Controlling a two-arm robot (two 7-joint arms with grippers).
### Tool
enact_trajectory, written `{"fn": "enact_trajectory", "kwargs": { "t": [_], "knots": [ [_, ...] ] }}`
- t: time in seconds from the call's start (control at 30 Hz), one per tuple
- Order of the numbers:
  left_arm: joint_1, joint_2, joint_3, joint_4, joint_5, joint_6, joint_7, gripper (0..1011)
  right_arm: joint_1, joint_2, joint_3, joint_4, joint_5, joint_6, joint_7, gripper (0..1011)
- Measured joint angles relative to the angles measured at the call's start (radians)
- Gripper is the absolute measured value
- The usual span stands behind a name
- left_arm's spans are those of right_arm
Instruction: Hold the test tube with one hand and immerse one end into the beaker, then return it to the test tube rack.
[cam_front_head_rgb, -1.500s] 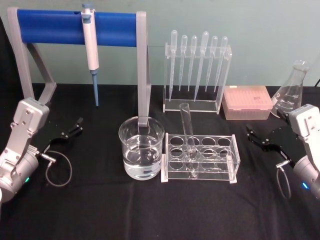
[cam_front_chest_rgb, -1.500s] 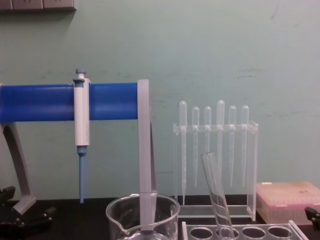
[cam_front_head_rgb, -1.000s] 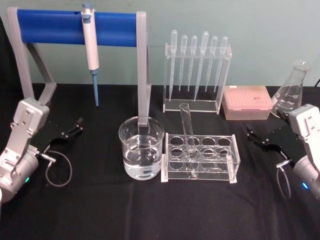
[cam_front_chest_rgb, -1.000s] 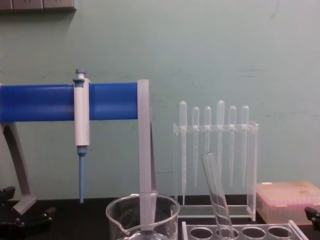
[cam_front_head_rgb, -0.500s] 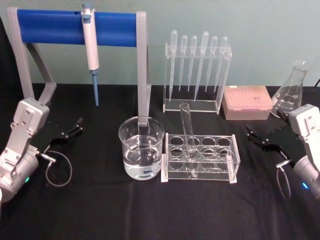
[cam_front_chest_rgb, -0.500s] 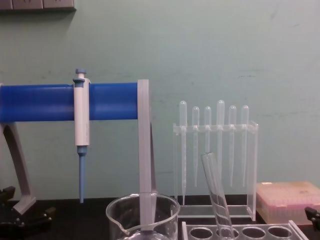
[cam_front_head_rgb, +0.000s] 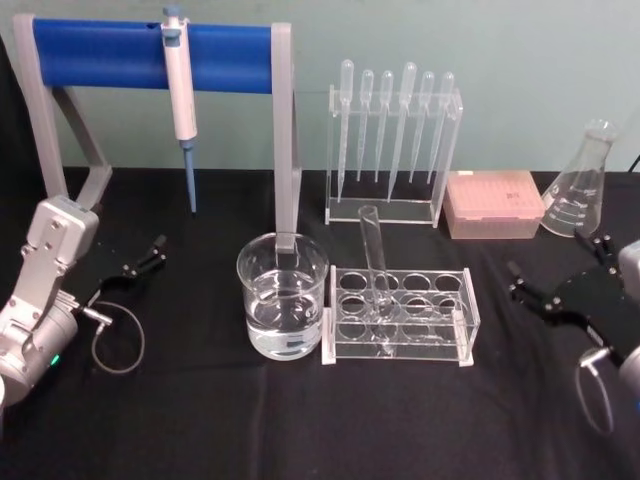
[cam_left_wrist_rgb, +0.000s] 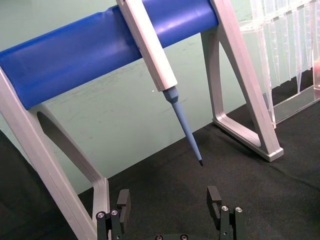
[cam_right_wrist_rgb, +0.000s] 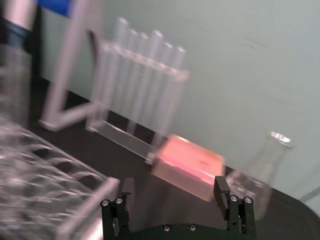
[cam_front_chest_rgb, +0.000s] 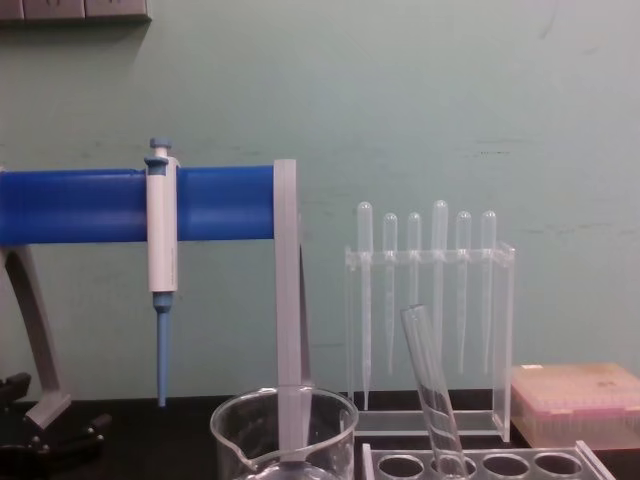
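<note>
Test tube: the clear, round-bottomed glass test tube (cam_front_head_rgb: 375, 262) stands in the clear acrylic test tube rack (cam_front_head_rgb: 440, 335), toward its left end, with its open rim leaning left.
Beaker: the wide clear glass beaker (cam_front_head_rgb: 262, 330), part-filled with water, stands just left of the rack.
Right end effector: the black two-finger end effector (cam_right_wrist_rgb: 170, 196) is spread wide, empty and low over the black counter (cam_front_head_rgb: 300, 420). The tube is well apart, to its left.
Left end effector: the end effector (cam_left_wrist_rgb: 168, 197) is spread wide, empty and parked far left.
Risk: closing square on the leaning tube could lever it against the rack hole. Smooth glass may slip, and a sideways swing could strike the beaker rim.
</note>
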Motion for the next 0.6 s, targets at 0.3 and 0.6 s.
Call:
{"fn": "enact_trajectory", "kwargs": {
  "t": [0.3,0.6],
  "knots": [
    [0.0,0.0,0.0,0.0,0.0,0.0,0.0,1000,0.042,0.0,-0.028,-0.06,0.19,0.053,0.286,1003],
    [0.0,0.0,0.0,0.0,0.0,0.0,0.0,1000,0.227,-0.092,-0.114,0.039,0.229,0.188,0.472,1003]
  ]
}}
